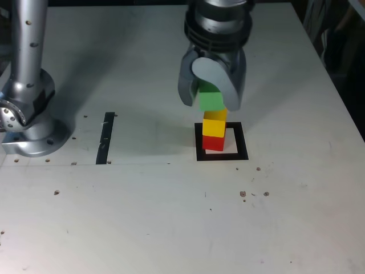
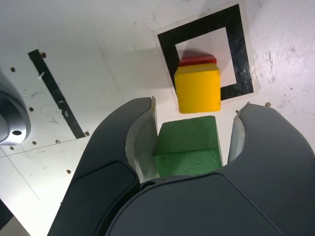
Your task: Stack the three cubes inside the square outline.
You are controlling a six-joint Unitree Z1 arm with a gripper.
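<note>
A red cube rests inside the black square outline. Directly on top of it stands a yellow cube. The green cube is above the yellow cube's top, set slightly toward the exterior view's left; whether it touches the yellow cube I cannot tell. My gripper reaches down from above and is shut on the green cube, a grey finger on each side.
A thin black strip lies on the white table at the exterior view's left of the outline. The arm's silver base stands at the far left. Dark specks and screw holes dot the table.
</note>
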